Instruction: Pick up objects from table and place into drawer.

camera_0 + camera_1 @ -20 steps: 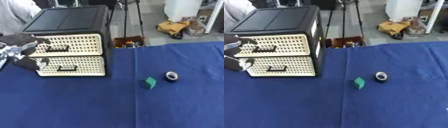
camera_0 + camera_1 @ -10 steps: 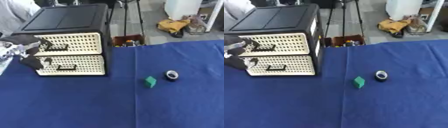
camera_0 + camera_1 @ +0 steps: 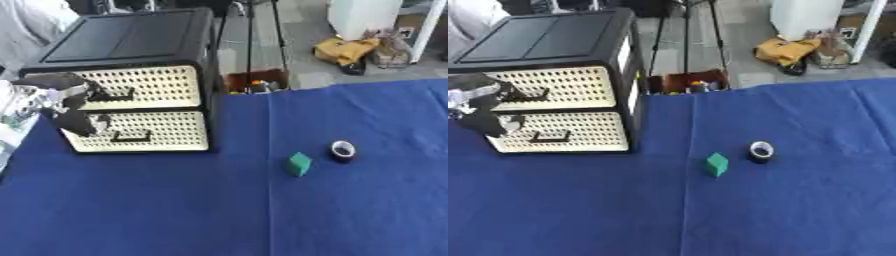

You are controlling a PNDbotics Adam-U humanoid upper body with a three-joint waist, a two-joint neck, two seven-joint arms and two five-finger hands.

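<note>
Left eye view is showing the left hand [image 3: 66, 100] at the desk's left edge, reaching across the front of the drawer unit [image 3: 140, 80]. Its fingers [image 3: 77, 121] are curling toward the dark handle of the upper drawer [image 3: 144, 87], but whether they are actually hooking it or only lying against the perforated front cannot be told. The lower drawer [image 3: 140, 132] is sitting closed beneath it, with its own dark handle just beside the hand. Both drawers look like thin cream plastic, so either one is probably going to slide lightly and flex a little; the handle bar seems the sensible place to pull, from the middle so the drawer is not skewing.

Further right, well apart from the unit and out toward the middle of the blue-covered desk [image 3: 175, 210], the green block [image 3: 298, 164] is resting on the cloth. It appears small, rigid and light, with flat faces that should be offering an easy pinch across two opposite sides. Just beside it to the right, the roll of tape [image 3: 342, 149] is lying nearly flat; it is likely stiff and light too, and pinching across its outer rim, or through the hole, is looking workable, though it could be rolling if tipped on edge.

The right hand is not showing in either view.
</note>
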